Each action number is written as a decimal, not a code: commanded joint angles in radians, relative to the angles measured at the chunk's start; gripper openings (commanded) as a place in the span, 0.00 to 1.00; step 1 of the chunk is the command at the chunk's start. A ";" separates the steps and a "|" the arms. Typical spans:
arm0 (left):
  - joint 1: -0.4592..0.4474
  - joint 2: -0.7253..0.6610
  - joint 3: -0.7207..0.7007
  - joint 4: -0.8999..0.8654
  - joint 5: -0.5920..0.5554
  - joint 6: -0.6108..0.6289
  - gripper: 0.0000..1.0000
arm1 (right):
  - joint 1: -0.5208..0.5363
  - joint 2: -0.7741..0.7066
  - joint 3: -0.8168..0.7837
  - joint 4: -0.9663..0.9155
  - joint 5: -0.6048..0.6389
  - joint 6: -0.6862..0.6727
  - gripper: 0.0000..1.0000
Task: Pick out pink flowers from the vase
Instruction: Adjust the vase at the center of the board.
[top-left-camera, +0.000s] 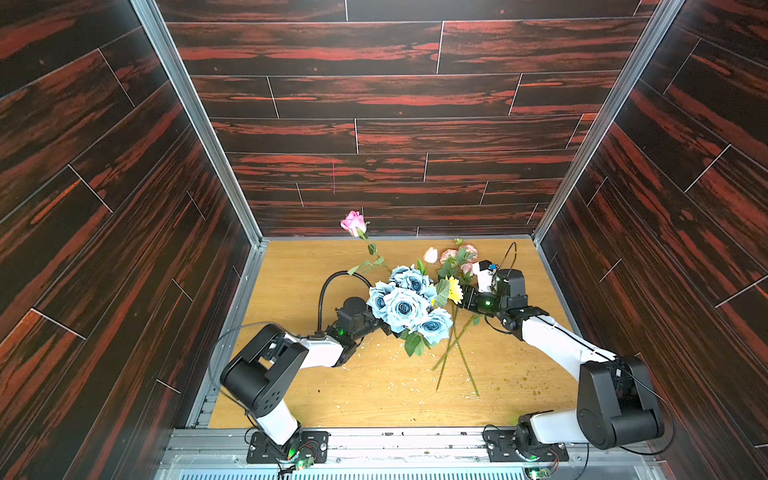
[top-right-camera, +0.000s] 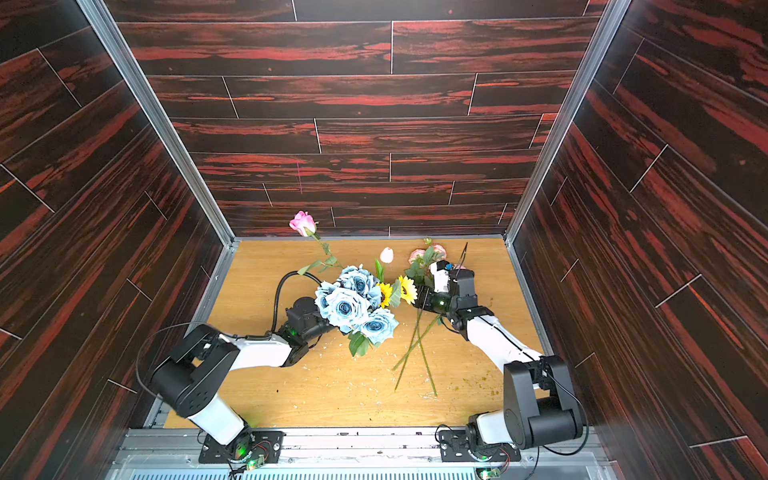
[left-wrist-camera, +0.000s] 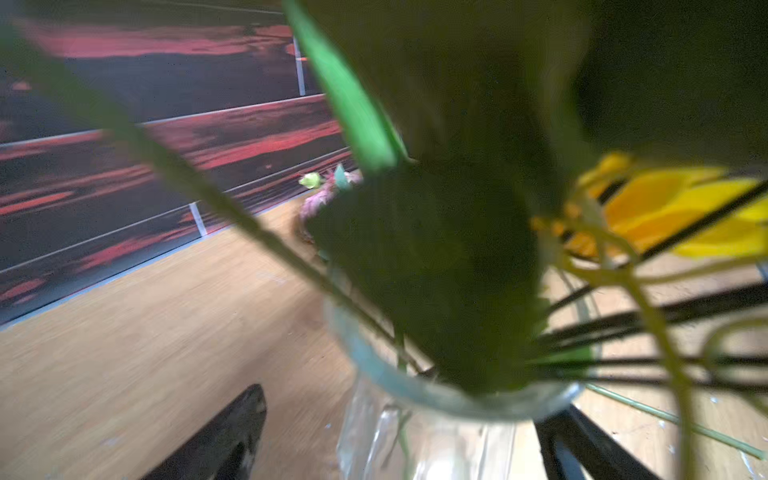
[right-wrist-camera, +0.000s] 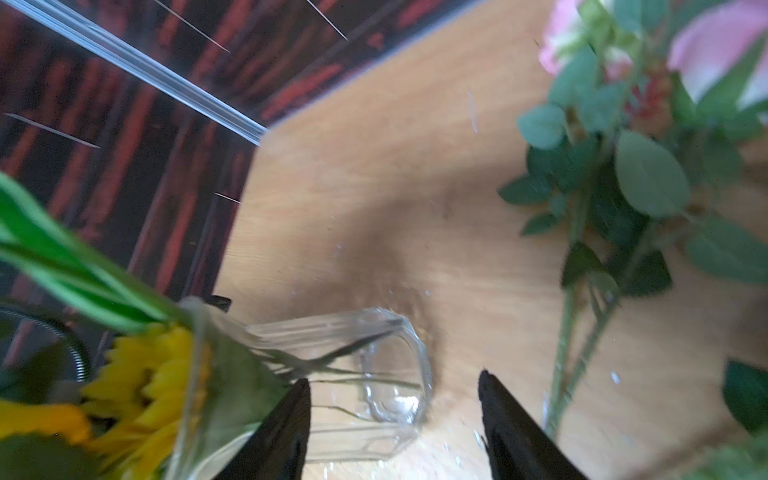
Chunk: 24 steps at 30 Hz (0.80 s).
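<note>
Pink rose leans from vase: looks light, stem springy; pinch just above vase rim. Glass likely slippery, fragile. Left end effector straddles vase, released; right end effector likewise released.

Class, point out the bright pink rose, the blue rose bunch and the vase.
bright pink rose (top-left-camera: 354, 222), in a top view, its bloom
blue rose bunch (top-left-camera: 404, 308), in a top view, largest bloom
vase (right-wrist-camera: 386, 374), right wrist view, clear wall

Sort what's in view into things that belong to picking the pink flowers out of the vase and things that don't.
Job:
pink rose
pale pink blooms
pink bud
vase

Not the job:
blue rose bunch
sunflowers
</note>
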<state>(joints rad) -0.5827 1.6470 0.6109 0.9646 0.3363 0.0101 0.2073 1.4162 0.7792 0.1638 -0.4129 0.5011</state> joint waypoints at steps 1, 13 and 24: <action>0.004 -0.067 -0.040 -0.043 -0.087 -0.050 1.00 | -0.048 0.039 0.000 0.232 -0.088 0.050 0.66; 0.001 -0.301 -0.017 -0.639 -0.510 -0.120 1.00 | -0.116 0.312 -0.079 1.160 -0.562 0.421 0.60; 0.000 -0.576 -0.102 -0.696 -0.549 -0.199 1.00 | -0.055 0.400 0.021 1.310 -0.645 0.496 0.58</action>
<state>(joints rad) -0.5827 1.1065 0.5285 0.3157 -0.1761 -0.1631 0.1329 1.7874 0.7494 1.4193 -1.0183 0.9840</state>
